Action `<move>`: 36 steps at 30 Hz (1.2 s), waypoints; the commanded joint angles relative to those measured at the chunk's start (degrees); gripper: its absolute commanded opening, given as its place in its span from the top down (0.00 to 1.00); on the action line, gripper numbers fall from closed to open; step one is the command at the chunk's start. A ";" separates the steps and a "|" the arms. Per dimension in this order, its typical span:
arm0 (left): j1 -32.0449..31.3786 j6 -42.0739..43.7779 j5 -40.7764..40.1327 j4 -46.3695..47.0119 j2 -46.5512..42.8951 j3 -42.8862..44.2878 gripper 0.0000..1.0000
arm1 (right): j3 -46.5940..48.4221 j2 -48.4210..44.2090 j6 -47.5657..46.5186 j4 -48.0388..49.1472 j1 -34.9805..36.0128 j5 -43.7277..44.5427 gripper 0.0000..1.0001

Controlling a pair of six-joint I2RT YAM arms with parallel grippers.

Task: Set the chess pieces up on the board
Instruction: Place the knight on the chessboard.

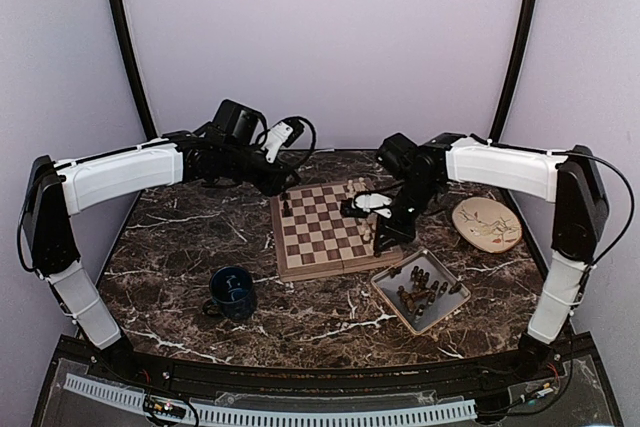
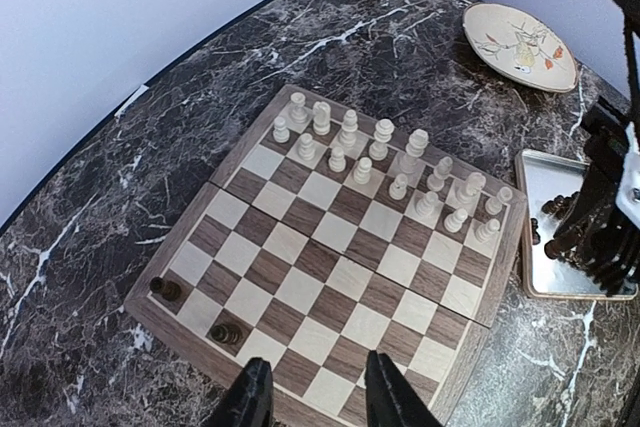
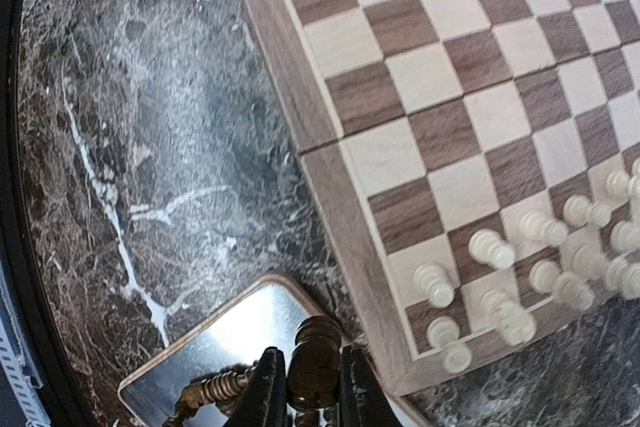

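The board (image 1: 325, 234) lies mid-table, and also shows in the left wrist view (image 2: 300, 247) and the right wrist view (image 3: 450, 127). Cream-white pieces (image 2: 385, 162) fill its two right rows. Two dark brown pieces (image 2: 166, 290) stand on its left edge squares. My left gripper (image 2: 315, 397) is open and empty above the board's left part. My right gripper (image 3: 305, 387) is shut on a dark brown piece (image 3: 316, 367), held above the grey tray (image 3: 215, 337) beside the board's edge. More dark pieces (image 1: 425, 289) lie in the tray.
A round beige plate (image 1: 487, 223) sits at the right rear. A dark blue mug (image 1: 233, 292) stands in front of the board on the left. The marble table (image 1: 180, 237) ends at purple walls.
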 commanded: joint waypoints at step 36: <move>11.59 -6.66 -4.20 -0.17 -8.13 1.30 0.65 | 43.36 29.16 4.40 -6.47 9.13 4.86 0.64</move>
